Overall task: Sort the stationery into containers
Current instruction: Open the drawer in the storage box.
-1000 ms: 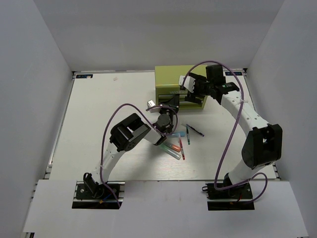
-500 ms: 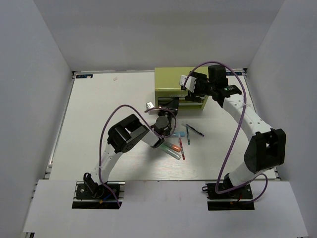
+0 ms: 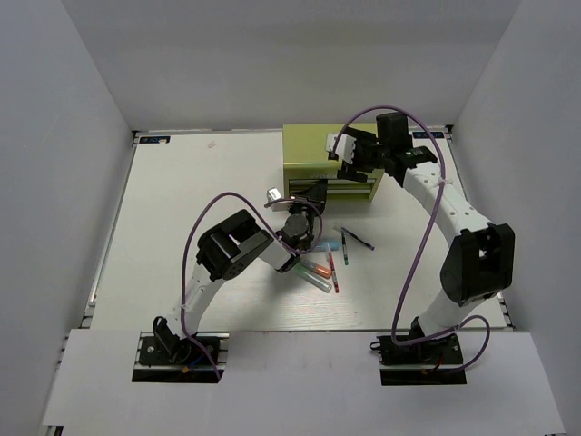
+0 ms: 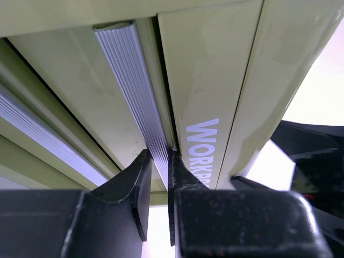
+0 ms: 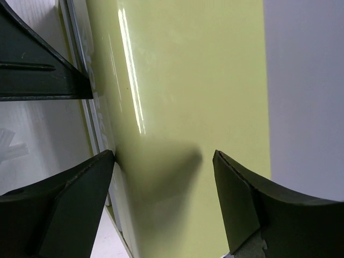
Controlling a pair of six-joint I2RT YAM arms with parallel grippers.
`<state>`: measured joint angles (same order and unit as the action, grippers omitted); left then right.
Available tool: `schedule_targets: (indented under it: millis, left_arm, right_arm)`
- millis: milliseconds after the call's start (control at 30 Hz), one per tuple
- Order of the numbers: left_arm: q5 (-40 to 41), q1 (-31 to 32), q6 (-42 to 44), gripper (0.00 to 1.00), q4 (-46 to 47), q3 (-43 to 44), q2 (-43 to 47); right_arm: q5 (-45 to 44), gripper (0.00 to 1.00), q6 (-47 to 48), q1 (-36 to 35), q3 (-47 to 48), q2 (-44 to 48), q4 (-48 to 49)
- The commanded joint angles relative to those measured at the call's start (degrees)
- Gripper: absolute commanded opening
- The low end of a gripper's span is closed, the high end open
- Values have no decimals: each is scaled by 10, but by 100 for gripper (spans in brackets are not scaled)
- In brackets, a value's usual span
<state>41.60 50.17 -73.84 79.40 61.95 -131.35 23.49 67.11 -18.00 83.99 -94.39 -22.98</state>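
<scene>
Top external had the left gripper up against the front of the yellow-green chest at the table's far side. Its wrist camera caught the fingers pinched tight on a ribbed silver drawer handle. Pens and highlighters lay loose on the table just in front. Farther right, the right gripper hung spread wide over the chest's top.

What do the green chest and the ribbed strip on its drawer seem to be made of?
The chest looks like painted sheet metal, yellow-green and glossy: the right wrist view shows sharp streaks of reflected light and a soft shadow on its smooth top. The drawer handle looks like bare aluminium, silver with fine lengthwise ribs, though it might be silvered plastic.
</scene>
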Motion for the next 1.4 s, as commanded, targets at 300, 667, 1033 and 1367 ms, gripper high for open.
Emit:
schedule_targets:
  millis: [300,667,1033,1367]
  left_arm:
    - [56,7,15,0,241,-39,32]
    - [39,12,15,0,241,-46,38]
    - [28,48,15,0,241,-91,60]
    - [33,74,15,0,241,-129,82]
  right_arm:
    - [-51,73,-15,5,48,-36,-22]
    - [-79,72,-37,5,71,-57,-27]
    - [-104,72,-67,3,89,-73,-27]
    - [-113,73,-76,3,84,-66,-29]
